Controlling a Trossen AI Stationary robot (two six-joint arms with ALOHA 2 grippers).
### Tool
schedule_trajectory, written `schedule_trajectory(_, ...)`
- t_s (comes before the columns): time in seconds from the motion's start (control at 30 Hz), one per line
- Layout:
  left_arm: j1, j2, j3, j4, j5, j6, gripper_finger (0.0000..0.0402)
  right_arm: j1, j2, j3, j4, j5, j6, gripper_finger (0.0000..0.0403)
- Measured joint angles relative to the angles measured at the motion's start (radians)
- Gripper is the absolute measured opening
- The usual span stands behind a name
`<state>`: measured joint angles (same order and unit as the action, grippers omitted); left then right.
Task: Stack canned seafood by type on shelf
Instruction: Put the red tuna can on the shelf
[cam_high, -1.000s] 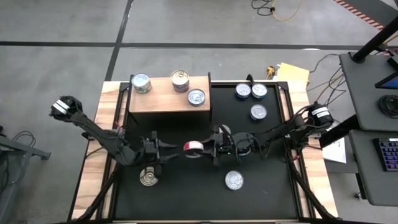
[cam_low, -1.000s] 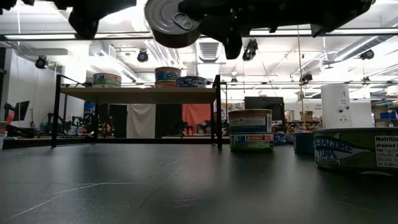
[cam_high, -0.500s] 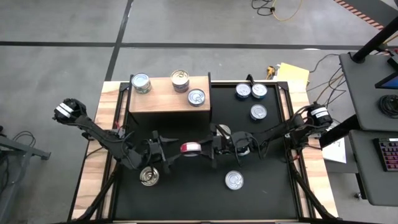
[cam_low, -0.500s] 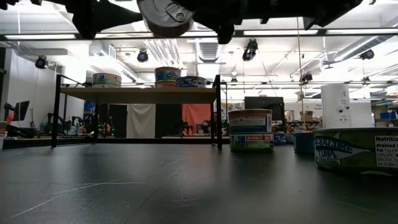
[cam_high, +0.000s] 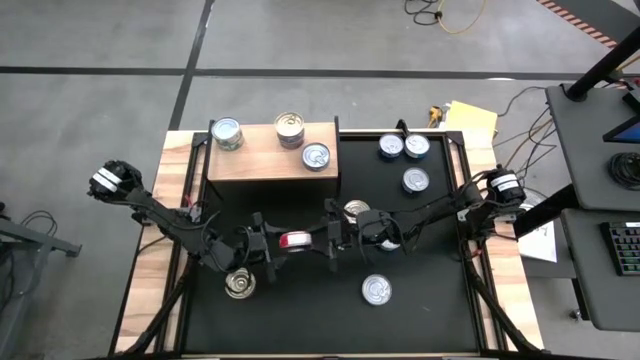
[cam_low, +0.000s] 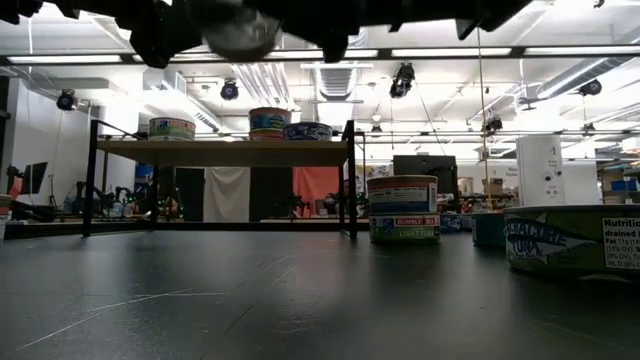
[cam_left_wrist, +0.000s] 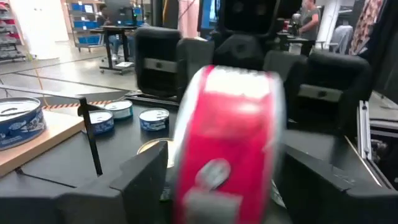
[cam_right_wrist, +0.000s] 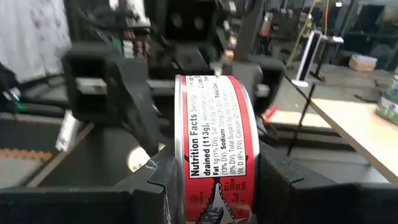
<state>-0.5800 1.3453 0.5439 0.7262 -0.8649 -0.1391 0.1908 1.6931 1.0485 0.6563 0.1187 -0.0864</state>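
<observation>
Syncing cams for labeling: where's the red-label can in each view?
High view: red-label can mid-table, between left tool and right tool.
Low view: at top edge, blurred underside, above the shelf.
Left wrist view: centre, blurred.
Right wrist view: centre, label readable, between the right tool's fingers.
Shared landmark: the wooden shelf.

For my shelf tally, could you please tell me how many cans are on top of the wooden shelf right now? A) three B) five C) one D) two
B: the high and low views show five cans on the wooden shelf, while the red-labelled can is off it, between the two hands.
</observation>
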Motion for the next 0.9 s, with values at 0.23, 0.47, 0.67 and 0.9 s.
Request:
schedule_trajectory(0.23, -0.002, -0.001, -0.002, -0.010, 0.015, -0.001, 0.0169, -0.002, 0.055, 0.052, -0.028, -0.016, -0.019, 0.0130)
schedule_trajectory(0.47, -0.005, -0.002, -0.004, -0.028, 0.020, 0.002, 0.0114, -0.009, 0.062, 0.053, -0.029, -0.036, -0.015, 0.0130)
schedule_trajectory(0.67, -0.003, -0.003, -0.004, -0.027, 0.028, -0.005, 0.0110, -0.012, 0.054, 0.042, -0.023, -0.041, 0.004, 0.0127)
schedule_trajectory(0.9, -0.002, -0.004, -0.004, -0.018, 0.024, -0.048, 0.0110, -0.014, 0.054, 0.042, -0.018, -0.035, 0.012, 0.0142)
